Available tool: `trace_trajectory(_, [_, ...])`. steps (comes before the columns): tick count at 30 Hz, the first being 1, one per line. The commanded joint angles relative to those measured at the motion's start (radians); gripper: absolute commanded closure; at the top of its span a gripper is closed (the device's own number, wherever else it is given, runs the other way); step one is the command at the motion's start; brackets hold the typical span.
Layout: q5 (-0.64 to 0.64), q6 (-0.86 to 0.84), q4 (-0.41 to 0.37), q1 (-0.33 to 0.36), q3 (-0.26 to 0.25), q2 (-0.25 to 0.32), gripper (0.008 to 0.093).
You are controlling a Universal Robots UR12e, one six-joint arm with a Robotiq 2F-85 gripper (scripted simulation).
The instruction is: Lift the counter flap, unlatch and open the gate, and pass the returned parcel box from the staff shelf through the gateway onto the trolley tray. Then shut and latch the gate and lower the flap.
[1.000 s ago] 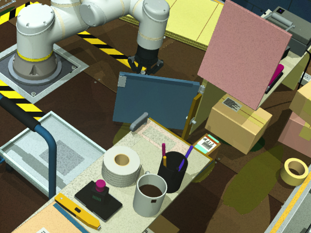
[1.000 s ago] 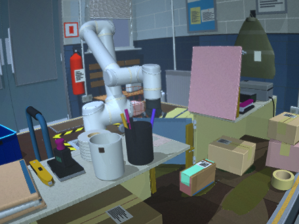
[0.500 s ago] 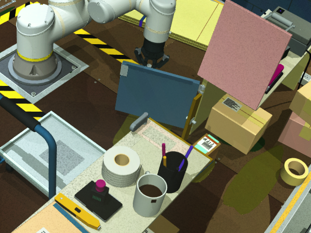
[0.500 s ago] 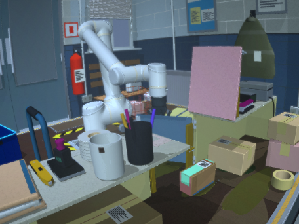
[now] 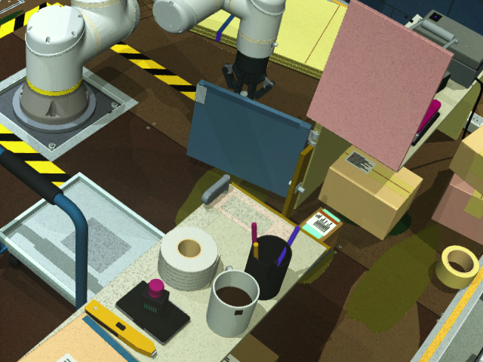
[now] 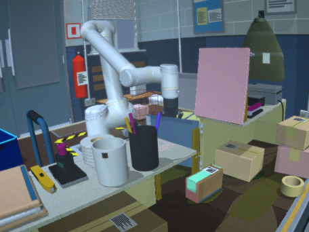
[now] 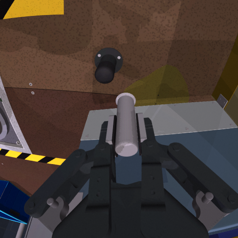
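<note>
My gripper (image 7: 125,133) (image 5: 247,90) (image 6: 171,113) is at the top edge of the blue gate (image 5: 247,136) (image 6: 174,134), its fingers closed on either side of the grey cylindrical gate handle (image 7: 125,124). The gate stands swung partly open on its hinges by the yellow post (image 5: 298,177). The pink counter flap (image 5: 378,82) (image 6: 222,84) is raised, tilted up. The small parcel box (image 5: 322,224) (image 6: 204,182) with a teal face and barcode label sits on the floor beside the counter end. The trolley tray (image 5: 74,233) is at the left, with nothing on it.
A black floor stop (image 7: 106,66) stands just beyond the gate's free edge. The counter (image 5: 218,272) holds a tape roll, mug (image 5: 233,302), pen cup (image 5: 269,265), stamp and cutter. Cardboard boxes (image 5: 370,191) stand right of the gate. The trolley handle (image 5: 58,202) rises at the left.
</note>
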Motion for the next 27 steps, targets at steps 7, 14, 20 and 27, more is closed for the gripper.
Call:
trace_trajectory(7, [0.001, 0.134, -0.002, 0.043, -0.020, 0.022, 0.0934])
trace_trajectory(14, [0.001, 0.264, -0.006, 0.082, -0.043, 0.049, 0.0934])
trace_trajectory(20, [0.001, 0.319, -0.009, 0.097, -0.053, 0.062, 0.0934])
trace_trajectory(27, [0.001, 0.358, -0.010, 0.108, -0.061, 0.071, 0.0934])
